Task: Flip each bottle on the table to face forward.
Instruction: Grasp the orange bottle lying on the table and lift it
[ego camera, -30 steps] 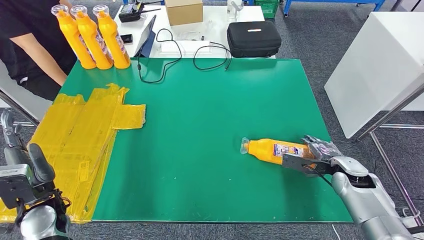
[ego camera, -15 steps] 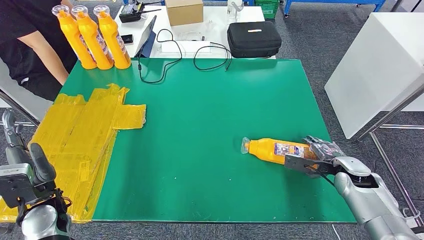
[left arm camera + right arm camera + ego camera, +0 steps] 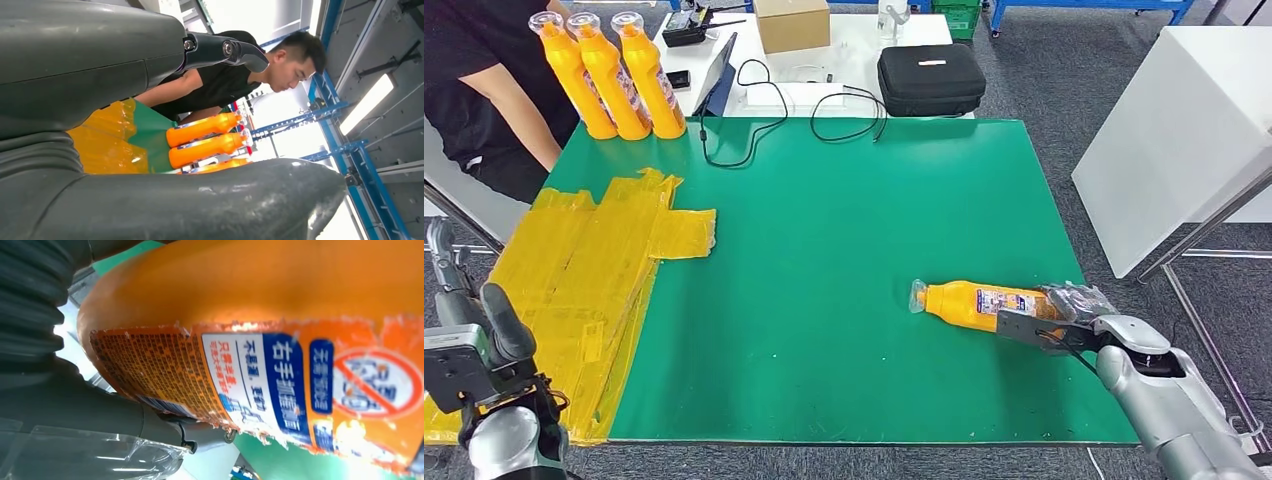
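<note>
since a second ago the lying bottle (image 3: 977,303) and the right hand (image 3: 1064,318) gripping its base end have shifted slightly to the right on the green mat (image 3: 844,250). going left to right: the left hand (image 3: 150,125) holds nothing, fingers apart; three upright bottles (image 3: 610,75) stand at the mat's far left corner beside a person (image 3: 474,90); the held bottle lies near the right edge, cap pointing left.
</note>
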Tool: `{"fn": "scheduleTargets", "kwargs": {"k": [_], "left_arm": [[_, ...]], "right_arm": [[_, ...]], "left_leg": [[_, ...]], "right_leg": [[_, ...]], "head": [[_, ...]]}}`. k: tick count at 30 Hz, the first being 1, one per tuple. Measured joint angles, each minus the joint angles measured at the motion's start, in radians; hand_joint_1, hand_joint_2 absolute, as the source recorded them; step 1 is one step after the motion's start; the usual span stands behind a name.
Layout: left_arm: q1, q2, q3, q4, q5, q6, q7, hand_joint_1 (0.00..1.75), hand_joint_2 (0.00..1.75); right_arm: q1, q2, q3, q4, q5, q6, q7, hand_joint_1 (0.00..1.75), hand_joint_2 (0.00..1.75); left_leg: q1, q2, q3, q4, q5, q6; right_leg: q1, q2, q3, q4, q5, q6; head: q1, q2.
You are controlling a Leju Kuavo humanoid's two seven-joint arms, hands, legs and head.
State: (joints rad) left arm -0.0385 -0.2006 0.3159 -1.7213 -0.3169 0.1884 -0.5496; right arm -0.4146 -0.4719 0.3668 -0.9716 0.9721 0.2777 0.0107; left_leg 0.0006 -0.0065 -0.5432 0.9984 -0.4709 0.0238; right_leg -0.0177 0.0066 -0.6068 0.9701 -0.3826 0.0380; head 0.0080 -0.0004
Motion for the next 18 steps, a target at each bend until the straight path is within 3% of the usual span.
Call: {"fn": "scheduleTargets", "kwargs": {"k": [4, 10, 17, 18], "left_arm": [[0.008, 0.000, 0.000, -0.003, 0.001, -0.001, 0.000, 0.00, 0.00], [0.017, 0.000, -0.001, -0.010, 0.002, -0.013, 0.004, 0.00, 0.00], [0.050, -0.002, -0.022, -0.012, 0.136, -0.173, 0.089, 0.00, 0.00], [0.057, -0.003, -0.025, -0.012, 0.157, -0.194, 0.097, 0.00, 0.44]], "right_arm": [[0.013, 0.050, -0.013, 0.000, -0.042, -0.097, -0.024, 1.75, 1.75], [0.029, 0.106, -0.030, -0.015, -0.054, -0.125, -0.024, 1.75, 1.75], [0.085, 0.172, -0.061, -0.104, -0.096, -0.156, -0.050, 1.75, 1.75], [0.090, 0.182, -0.062, -0.118, -0.101, -0.159, -0.053, 1.75, 1.75]], "left_leg": [[0.000, 0.002, 0.000, 0.000, 0.000, 0.000], [0.002, 0.001, 0.000, 0.000, 0.000, -0.001], [0.002, 0.001, -0.003, 0.000, 0.000, 0.000], [0.002, 0.001, -0.003, 0.000, 0.000, 0.000]], "right_leg": [[0.000, 0.001, -0.001, 0.000, 0.000, 0.000], [0.003, 0.001, -0.002, 0.000, 0.000, 0.000], [0.002, 0.001, -0.004, 0.000, 0.000, 0.000], [0.002, 0.001, -0.004, 0.000, 0.000, 0.000]], "head": [[-0.001, 0.000], [0.000, 0.000], [0.000, 0.000], [0.000, 0.000]]}}
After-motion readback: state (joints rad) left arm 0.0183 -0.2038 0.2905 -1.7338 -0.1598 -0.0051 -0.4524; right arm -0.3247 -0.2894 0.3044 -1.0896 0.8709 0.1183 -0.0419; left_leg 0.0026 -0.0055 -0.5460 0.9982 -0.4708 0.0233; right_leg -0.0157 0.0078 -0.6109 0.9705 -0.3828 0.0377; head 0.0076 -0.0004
